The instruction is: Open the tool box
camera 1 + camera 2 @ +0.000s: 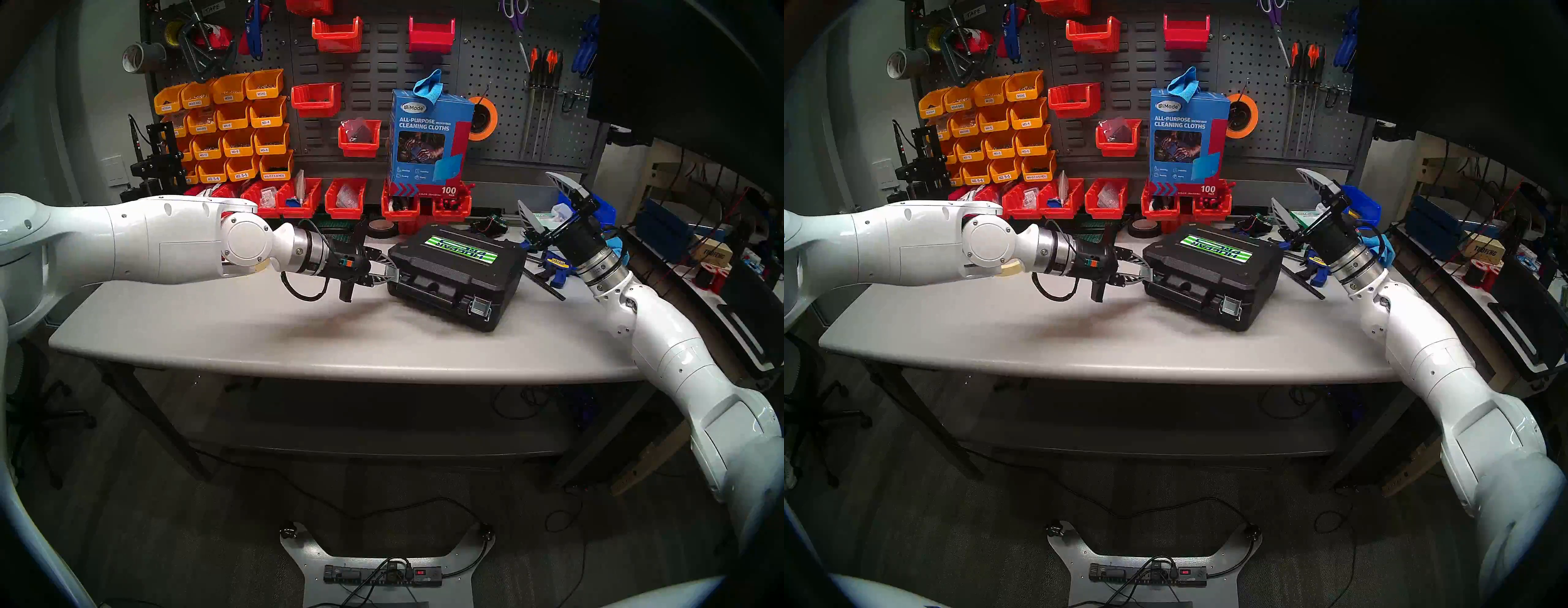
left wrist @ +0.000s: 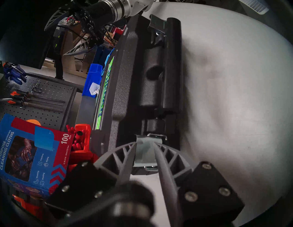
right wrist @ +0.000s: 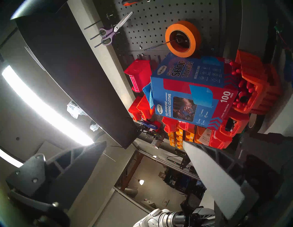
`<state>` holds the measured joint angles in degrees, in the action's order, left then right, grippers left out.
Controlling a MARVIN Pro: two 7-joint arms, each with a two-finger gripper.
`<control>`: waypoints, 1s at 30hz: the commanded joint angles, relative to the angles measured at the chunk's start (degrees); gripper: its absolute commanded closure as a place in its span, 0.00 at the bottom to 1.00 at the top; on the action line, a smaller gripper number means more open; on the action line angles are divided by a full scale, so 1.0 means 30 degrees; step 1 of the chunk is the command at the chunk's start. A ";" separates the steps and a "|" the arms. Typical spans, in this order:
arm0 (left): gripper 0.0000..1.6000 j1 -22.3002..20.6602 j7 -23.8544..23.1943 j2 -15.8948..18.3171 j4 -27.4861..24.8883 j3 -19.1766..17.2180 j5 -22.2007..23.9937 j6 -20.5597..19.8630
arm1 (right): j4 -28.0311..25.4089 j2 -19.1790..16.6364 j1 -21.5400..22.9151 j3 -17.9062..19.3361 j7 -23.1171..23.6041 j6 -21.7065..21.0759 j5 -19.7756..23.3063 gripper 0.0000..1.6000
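The black tool box (image 1: 458,263) lies flat on the grey table (image 1: 212,331), its green-striped sticker up and its handle (image 1: 428,286) facing the front edge. My left gripper (image 1: 396,272) reaches in from the left at the case's left front corner. In the left wrist view its two fingers (image 2: 126,157) clasp the silver left latch (image 2: 145,152), whose plate stands out from the case. The other latch (image 1: 479,305) also stands out from the case. My right gripper (image 1: 536,191) hangs open and empty in the air behind the case's right end.
A tall blue cleaning-cloths box (image 1: 428,140) stands on red bins (image 1: 345,197) behind the case. A black tape roll (image 1: 382,227) lies just behind it. A blue clamp (image 1: 555,267), a blue bin (image 1: 602,210) and loose clutter sit at the right.
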<state>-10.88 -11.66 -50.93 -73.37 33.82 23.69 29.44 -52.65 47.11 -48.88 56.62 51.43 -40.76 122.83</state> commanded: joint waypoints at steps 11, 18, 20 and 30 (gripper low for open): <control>0.67 0.0641 0.0222 -0.0237 0.0377 -0.0072 0.0590 -0.0388 | 0.0196 -0.0016 0.0228 -0.0001 -0.0022 -0.0019 0.0194 0.00; 0.45 -0.0415 -0.0208 0.0742 -0.0254 -0.0835 0.1880 -0.0217 | 0.0453 0.0188 0.0436 -0.0177 -0.0105 -0.0148 0.0121 0.00; 0.28 -0.0803 -0.0688 0.1384 -0.0941 -0.0817 0.2027 -0.0102 | 0.0517 0.0234 0.0519 -0.0226 -0.0126 -0.0217 0.0084 0.00; 0.07 -0.2156 -0.1652 0.3825 -0.3967 -0.0161 0.3974 0.0569 | 0.0705 0.0513 0.0989 -0.0335 -0.0086 -0.0438 -0.0191 0.00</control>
<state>-12.81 -16.21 -45.12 -80.83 33.41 30.73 29.86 -50.03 48.46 -48.02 55.51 51.10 -41.62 122.72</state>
